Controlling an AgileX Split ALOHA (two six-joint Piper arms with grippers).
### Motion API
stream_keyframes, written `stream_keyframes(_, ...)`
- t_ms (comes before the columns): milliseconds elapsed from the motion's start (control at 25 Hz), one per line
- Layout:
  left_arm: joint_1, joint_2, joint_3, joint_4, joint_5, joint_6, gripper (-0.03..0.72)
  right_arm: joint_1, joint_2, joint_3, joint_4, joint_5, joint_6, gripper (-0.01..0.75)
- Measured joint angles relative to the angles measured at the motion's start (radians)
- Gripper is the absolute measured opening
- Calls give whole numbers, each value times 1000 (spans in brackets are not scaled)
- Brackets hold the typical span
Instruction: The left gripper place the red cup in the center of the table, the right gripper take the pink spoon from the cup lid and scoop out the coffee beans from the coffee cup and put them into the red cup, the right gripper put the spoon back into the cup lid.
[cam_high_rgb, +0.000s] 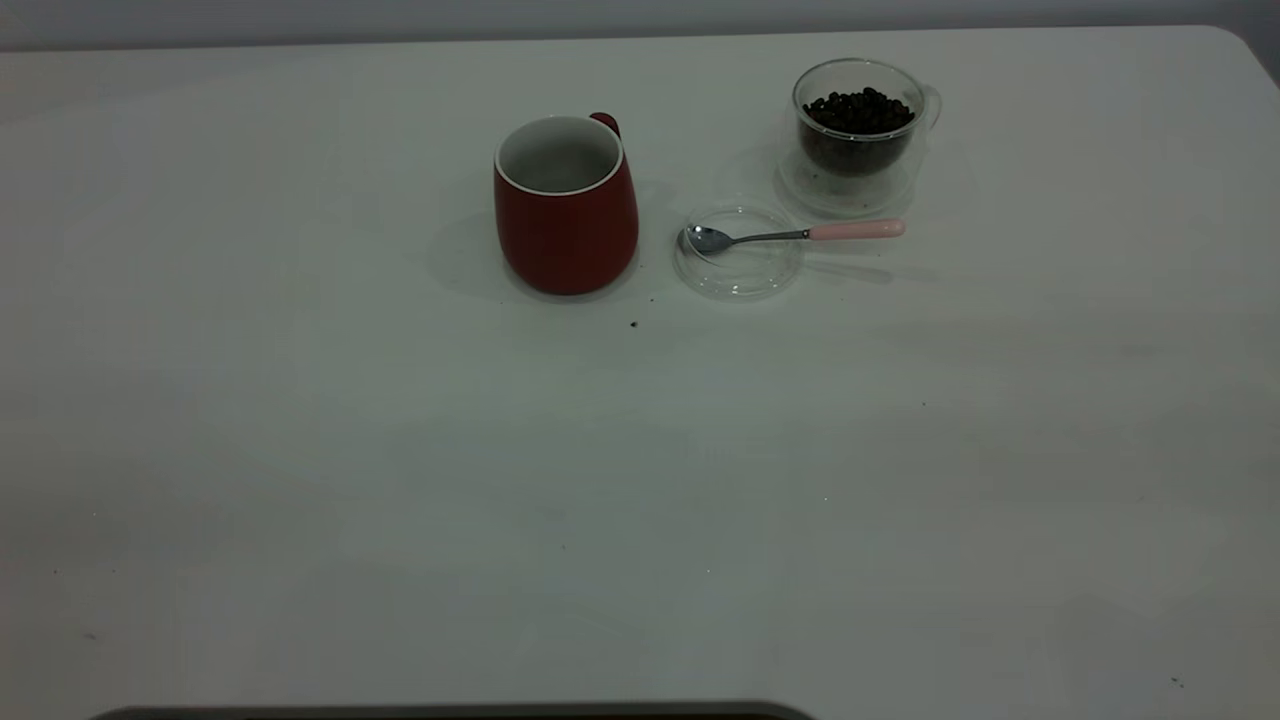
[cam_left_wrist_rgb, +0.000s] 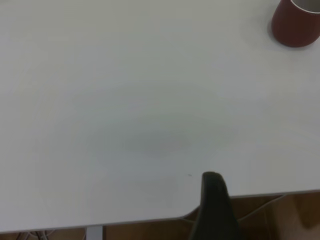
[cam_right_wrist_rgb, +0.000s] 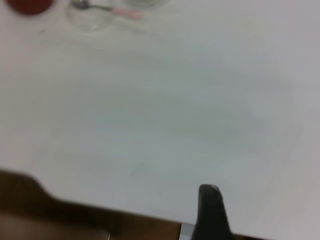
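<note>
Crosswise on the cup lid (cam_high_rgb: 738, 265), the pink spoon (cam_high_rgb: 795, 235) lies bowl toward the red cup (cam_high_rgb: 565, 205), handle pointing away; both grippers are open.

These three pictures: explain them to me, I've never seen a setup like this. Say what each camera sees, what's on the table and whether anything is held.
It is a robot with two arms at a white table. The wide picture looks down from outside; no arm appears in it. It shows a red cup, a clear cup lid with a pink spoon lying across it, and a glass coffee cup full of coffee beans. The other two pictures come from cameras on each wrist, back at the table's edge. Each shows one dark finger, of the left end effector and of the right end effector. Nothing is held.
</note>
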Motion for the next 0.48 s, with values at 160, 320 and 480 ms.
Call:
stream_keyframes(160, 0, 0, 0, 0, 0, 0, 588, -90, -52, 0, -20, 2, 30, 571)
stream_keyframes(320, 0, 0, 0, 0, 0, 0, 588, -132, -100, 0, -40, 3, 50, 571)
stream_keyframes(480, 0, 0, 0, 0, 0, 0, 588, -144, -111, 0, -42, 4, 51, 571)
